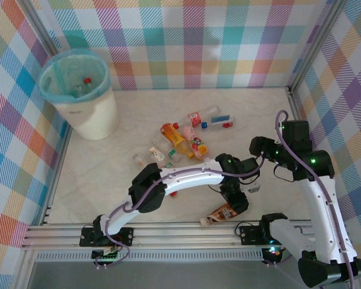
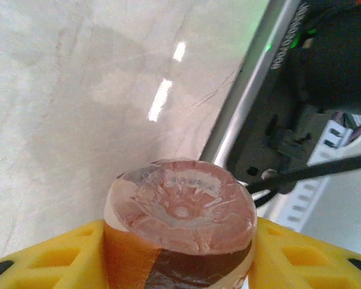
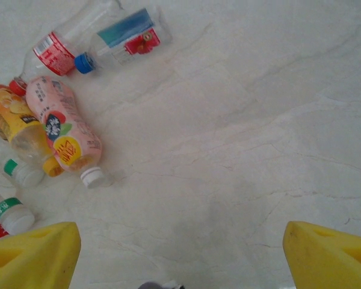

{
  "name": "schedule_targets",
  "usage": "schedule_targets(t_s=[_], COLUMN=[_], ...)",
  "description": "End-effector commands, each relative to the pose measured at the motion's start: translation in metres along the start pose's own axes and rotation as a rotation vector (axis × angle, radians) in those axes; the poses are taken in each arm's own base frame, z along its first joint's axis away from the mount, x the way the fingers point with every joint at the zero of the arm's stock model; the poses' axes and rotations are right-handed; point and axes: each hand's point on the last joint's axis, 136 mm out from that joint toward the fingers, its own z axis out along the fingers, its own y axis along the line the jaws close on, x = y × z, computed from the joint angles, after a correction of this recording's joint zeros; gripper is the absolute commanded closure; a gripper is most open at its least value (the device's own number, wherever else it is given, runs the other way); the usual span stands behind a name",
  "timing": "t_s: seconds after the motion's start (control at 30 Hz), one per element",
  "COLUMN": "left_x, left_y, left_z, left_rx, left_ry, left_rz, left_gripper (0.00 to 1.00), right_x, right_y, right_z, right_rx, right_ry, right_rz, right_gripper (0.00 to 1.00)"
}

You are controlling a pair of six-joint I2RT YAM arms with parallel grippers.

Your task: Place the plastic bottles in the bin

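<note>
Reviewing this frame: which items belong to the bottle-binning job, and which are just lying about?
Job:
- bin
- binned bottle
- loose bottles
- brown-labelled bottle, clamped in left gripper

Not part of it:
- metal rail
- checked walls

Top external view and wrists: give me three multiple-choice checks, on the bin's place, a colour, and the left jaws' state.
1. The bin stands: A) between the arm bases B) far left corner C) far right corner.
2. Its liner is: A) teal B) black C) red.
3. The left jaws are: A) open above the pile B) shut on nothing C) shut on a brown-labelled bottle.
Answers: B, it shows at the top view's upper left; A, teal plastic covers its rim; C, the bottle's base sits between the yellow fingers.
</note>
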Motion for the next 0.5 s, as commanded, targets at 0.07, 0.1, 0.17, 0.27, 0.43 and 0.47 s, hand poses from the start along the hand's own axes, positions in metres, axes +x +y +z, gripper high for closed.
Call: schedule_targets(t_s=[0.07, 0.1, 0.17, 0.27, 0.43, 0.47], left_x=[-0.019, -0.020, -0.019, -0.016, -0.011, -0.009], left_y=[0.007, 0.013, 0.026, 0.046, 0.084, 0.092], left_z=[-0.094, -0.109, -0.140, -0.197, -0.306, -0.331], left_rx=[-0.073, -0.095, -0.141, -0.222, -0.374, -0.416], left_ry=[-0.221, -0.254, -0.314, -0.425, -0.675, -0.737], left_rz=[0.003, -0.006, -0.021, -0.039, -0.106, -0.122], left_gripper=[0.48, 0.48, 0.49, 0.50, 0.50, 0.50], right_x=[-0.031, -0.036, -0.043, -0.055, -0.075, -0.078], right_y=[0.015, 0.018, 0.026, 0.039, 0.068, 0.076], right_z=[-0.016, -0.017, -0.018, -0.014, -0.003, 0.000], right_rx=[-0.062, -0.077, -0.111, -0.164, -0.255, -0.268], right_ry=[-0.104, -0.117, -0.127, -0.135, -0.122, -0.123], right_rz=[0.028, 0.035, 0.050, 0.073, 0.086, 0.071], right_gripper=[0.14, 0.15, 0.17, 0.20, 0.22, 0.22])
